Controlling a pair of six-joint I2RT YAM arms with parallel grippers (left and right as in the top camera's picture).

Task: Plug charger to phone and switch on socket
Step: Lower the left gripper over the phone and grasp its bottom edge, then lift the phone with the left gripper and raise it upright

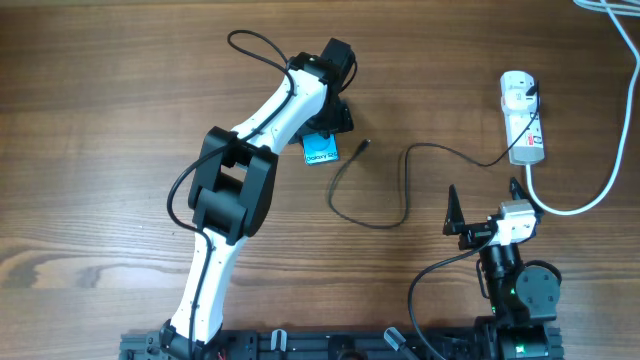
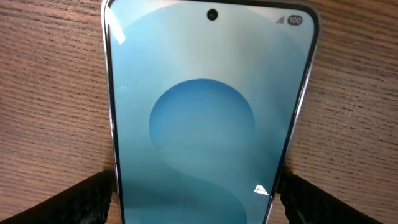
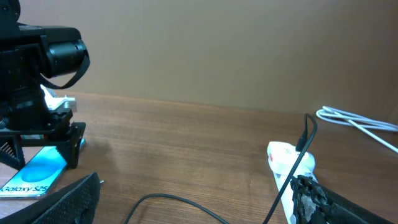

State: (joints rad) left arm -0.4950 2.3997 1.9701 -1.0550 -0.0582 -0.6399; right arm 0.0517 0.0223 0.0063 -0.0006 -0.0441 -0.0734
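Note:
The phone (image 2: 202, 106), its cyan-blue screen up, lies flat on the wooden table and fills the left wrist view. My left gripper (image 2: 198, 202) straddles its middle, one black finger against each long edge. From overhead only the lower end of the phone (image 1: 321, 152) shows under the left gripper (image 1: 332, 118). The charger cable (image 1: 372, 215) loops across the table, its loose tip (image 1: 364, 146) right of the phone. Its other end reaches the white socket (image 1: 522, 120) at the far right. My right gripper (image 1: 483, 200) stands open near the socket (image 3: 285, 163), nothing between its fingers.
A thick white cord (image 1: 598, 195) runs from the socket round the right side toward the back edge. In the right wrist view the charger cable (image 3: 180, 200) lies on the table between my fingers, and the left gripper (image 3: 43, 124) stands over the phone (image 3: 31, 177).

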